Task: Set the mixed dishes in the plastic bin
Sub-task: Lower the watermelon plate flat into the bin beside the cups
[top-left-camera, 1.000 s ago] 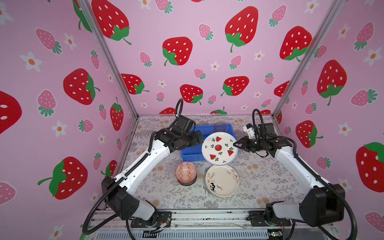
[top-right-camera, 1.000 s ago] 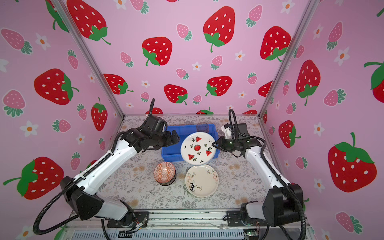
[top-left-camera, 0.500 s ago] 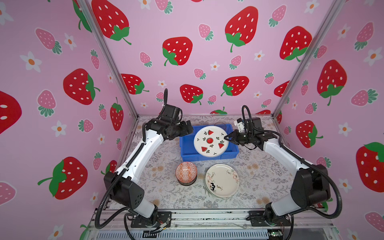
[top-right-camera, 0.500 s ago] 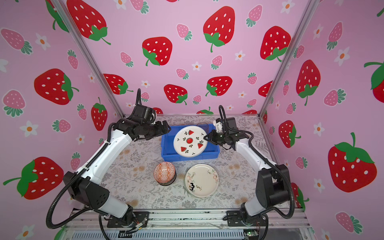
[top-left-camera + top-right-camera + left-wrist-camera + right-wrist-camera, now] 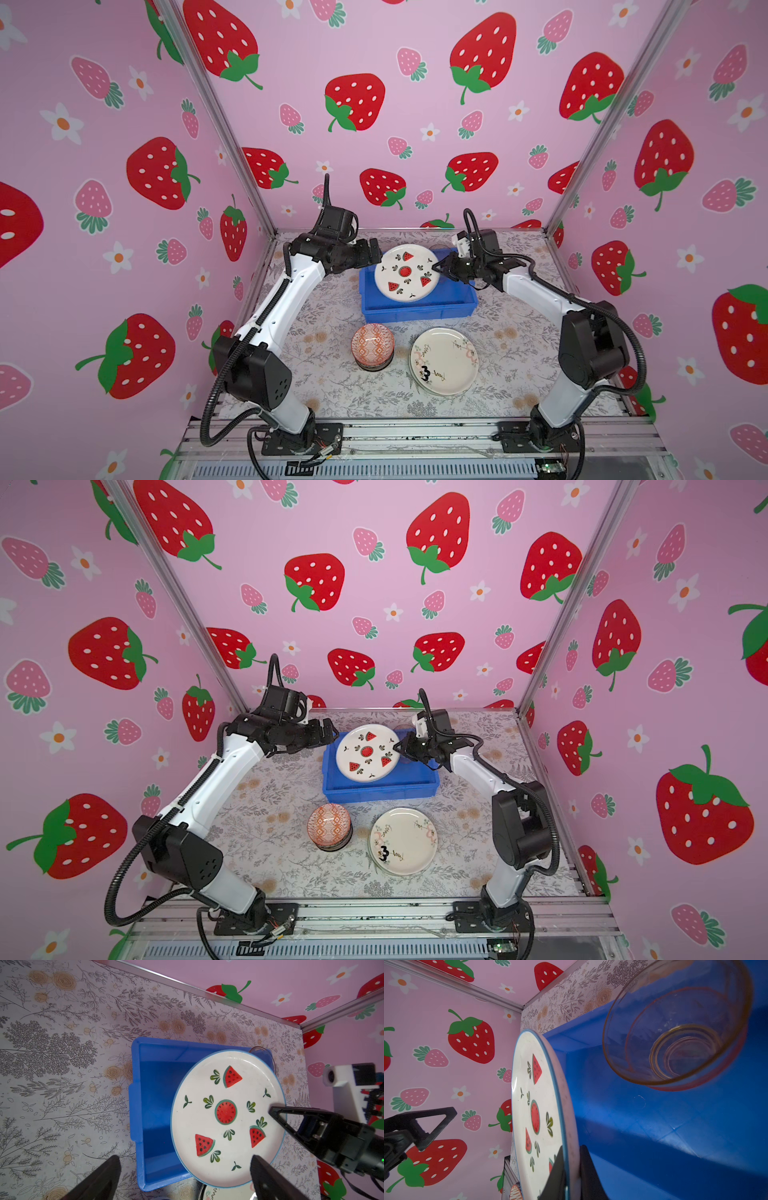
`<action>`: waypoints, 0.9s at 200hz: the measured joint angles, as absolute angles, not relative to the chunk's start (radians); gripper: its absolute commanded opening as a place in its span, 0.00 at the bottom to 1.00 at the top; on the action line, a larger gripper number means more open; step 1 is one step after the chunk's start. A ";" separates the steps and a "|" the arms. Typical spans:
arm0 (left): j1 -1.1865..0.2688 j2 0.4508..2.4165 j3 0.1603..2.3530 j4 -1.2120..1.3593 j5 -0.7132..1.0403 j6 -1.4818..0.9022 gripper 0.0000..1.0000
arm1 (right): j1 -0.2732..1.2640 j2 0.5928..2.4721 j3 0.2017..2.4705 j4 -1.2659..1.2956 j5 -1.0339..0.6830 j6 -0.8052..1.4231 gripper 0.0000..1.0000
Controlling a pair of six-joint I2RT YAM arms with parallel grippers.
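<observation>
- Watermelon-print plate (image 5: 406, 272) hangs tilted over the blue bin (image 5: 415, 309), mid-frame in both top views. It looks glazed, stiff, breakable and slippery.
- Right pincer (image 5: 436, 267) is clamped on its rim, one finger on each face. That thin edge hold may let the plate pivot.
- Left pincer (image 5: 375, 254) gapes wide and empty, just beside the opposite rim.
- Clear tumbler (image 5: 675, 1032) stands inside the bin, so the plate should go down gently, clear of it.

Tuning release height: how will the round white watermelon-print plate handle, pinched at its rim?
Likely stiff: the round white watermelon-print plate shows no sag, rim-pinched by the right hand. Glossy glaze, probably slippery. Fragile-looking near the clear amber tumbler.
</observation>
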State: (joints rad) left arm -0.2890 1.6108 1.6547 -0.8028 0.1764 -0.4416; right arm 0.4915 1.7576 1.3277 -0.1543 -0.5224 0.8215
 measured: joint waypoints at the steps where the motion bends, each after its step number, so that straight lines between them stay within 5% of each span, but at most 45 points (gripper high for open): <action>1: -0.289 1.611 1.654 -0.802 0.177 -0.442 1.00 | 0.492 1.760 1.329 -0.154 -0.521 0.822 0.00; 180: -0.251 1.596 1.594 -0.782 0.212 -0.441 1.00 | 0.566 1.886 1.342 -0.112 -0.374 0.851 0.00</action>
State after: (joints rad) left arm -0.2512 1.5963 1.5936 -0.7822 0.2115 -0.4412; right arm 0.5655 1.8858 1.3418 -0.1120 -0.3744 0.8513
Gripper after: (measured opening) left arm 0.998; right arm 0.124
